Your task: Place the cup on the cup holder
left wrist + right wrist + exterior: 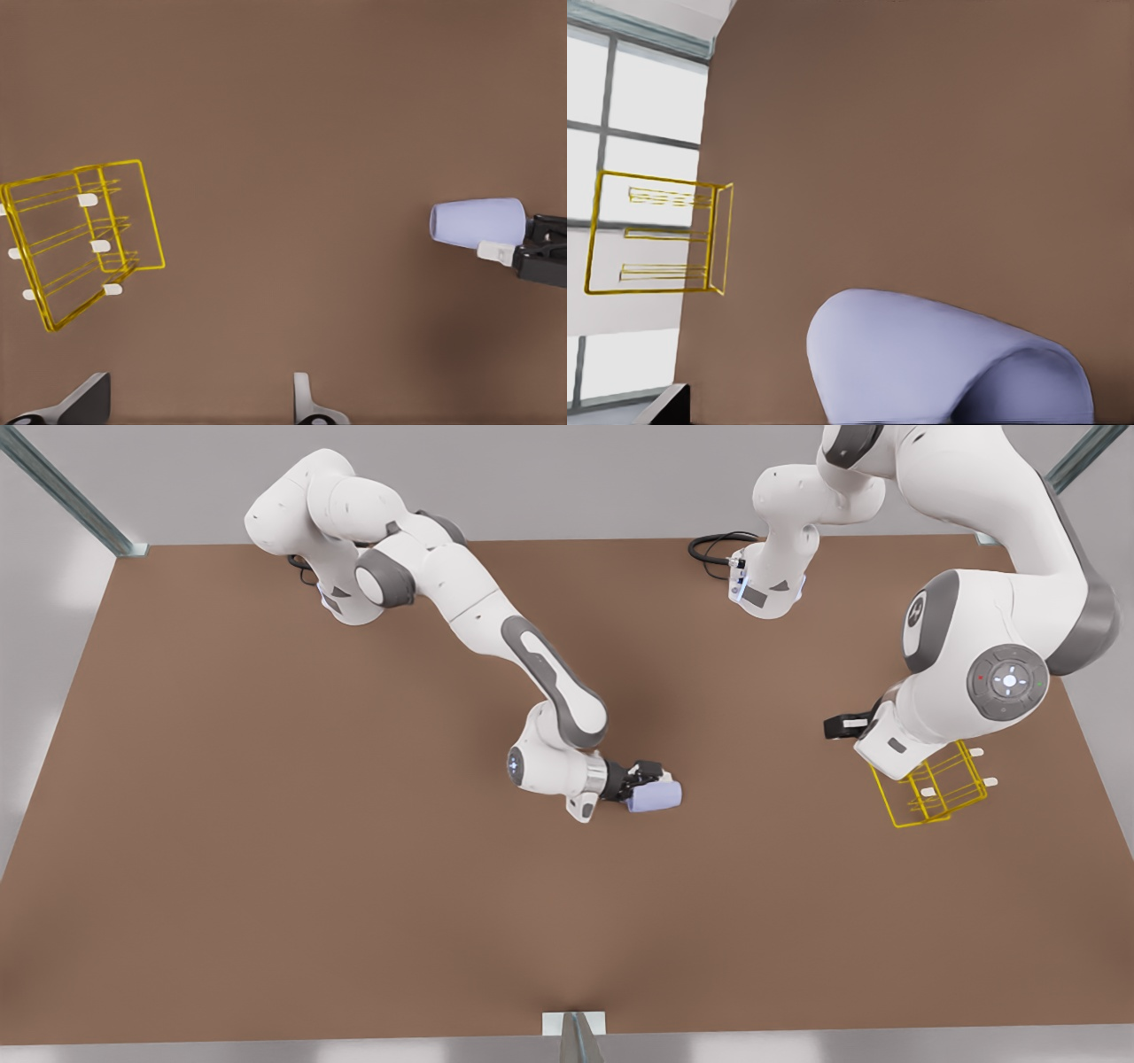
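Already the right gripper (651, 784), mid-surface in the front view, has its fingers clenched on the cup (656, 795), held on its side above the brown surface (266, 868). Its long axis runs level, straight out from the fingers toward the cup holder (935, 788), which stands well apart. Carrying and seating remain. The left gripper (199, 403) waits over the holder, fingers spread, grasping nothing.
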Available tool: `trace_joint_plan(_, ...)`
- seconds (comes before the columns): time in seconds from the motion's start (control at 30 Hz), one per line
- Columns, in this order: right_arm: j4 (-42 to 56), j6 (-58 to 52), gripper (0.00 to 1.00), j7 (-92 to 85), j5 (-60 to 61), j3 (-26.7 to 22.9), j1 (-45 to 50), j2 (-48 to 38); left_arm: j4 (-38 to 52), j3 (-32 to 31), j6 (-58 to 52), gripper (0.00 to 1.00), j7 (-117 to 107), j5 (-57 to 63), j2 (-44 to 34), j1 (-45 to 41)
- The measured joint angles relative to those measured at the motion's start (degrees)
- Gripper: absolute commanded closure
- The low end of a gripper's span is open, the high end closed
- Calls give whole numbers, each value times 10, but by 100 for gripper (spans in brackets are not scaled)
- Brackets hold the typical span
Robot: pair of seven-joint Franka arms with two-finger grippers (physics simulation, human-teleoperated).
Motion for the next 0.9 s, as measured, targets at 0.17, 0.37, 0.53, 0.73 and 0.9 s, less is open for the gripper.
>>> trace_joint_plan(0.17, -62, -2, 0, -1, -6, 0, -1, -31, 0, 0, 0, 0, -1, -1, -1, -3)
trace_joint_plan(0.37, -149, -21, 0, -8, -22, 0, -24, -97, 1, -7, 0, 0, -2, -13, 3, -27)
trace_joint_plan(0.53, -169, -213, 0, -11, -241, -83, -183, -195, 7, -16, 33, 0, -69, -29, 104, -134)
trace_joint_plan(0.73, -204, -453, 0, 24, -779, 7, -306, -530, -221, -31, 305, 0, -320, -69, 118, -180)
trace_joint_plan(0.9, -313, -499, 0, 78, -903, 18, -348, -617, -295, -4, 504, 0, -535, -78, 91, -185)
